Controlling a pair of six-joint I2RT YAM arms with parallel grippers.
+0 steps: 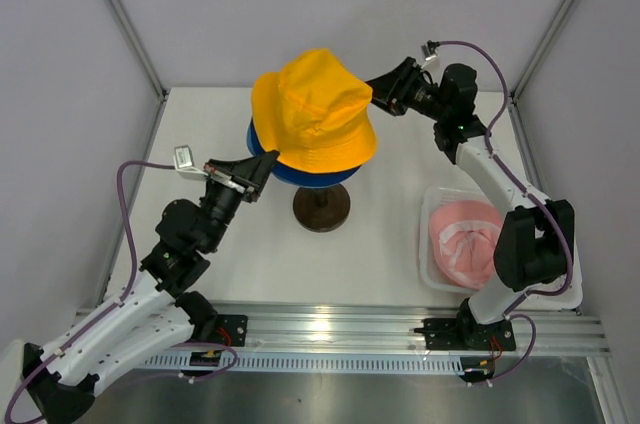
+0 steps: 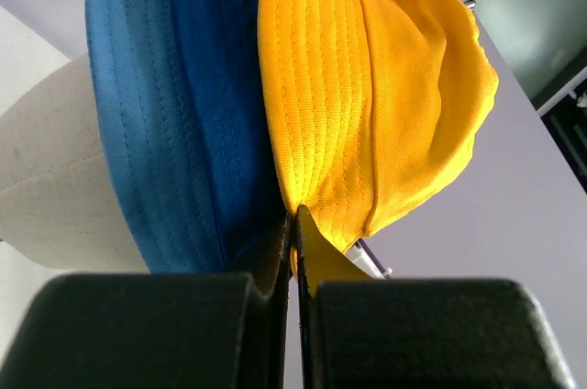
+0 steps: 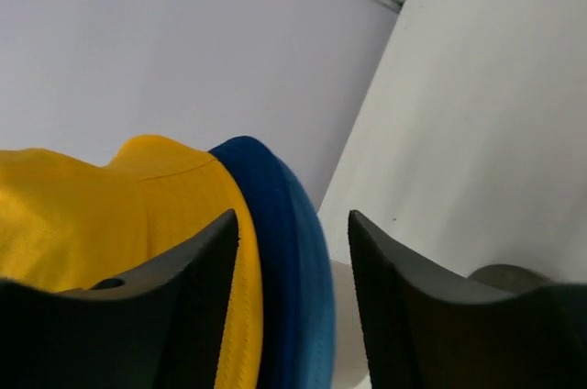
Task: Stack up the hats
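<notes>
yellow hat [image 1: 318, 104] caps a blue hat [image 1: 300, 176] on a mostly hidden mannequin head [image 2: 55, 187]. left gripper [image 2: 295, 224] pinches the yellow brim beside a white tag [image 2: 367, 262], unreadable. right gripper [image 3: 292, 216] gapes by the brims. pink hat [image 1: 462, 239] lies in the basket [image 1: 427, 244].

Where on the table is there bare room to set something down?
Bare table between the base and the basket, and along the near edge before the base. Crowded round the yellow hat, with the left tool and right tool at its brim.
</notes>
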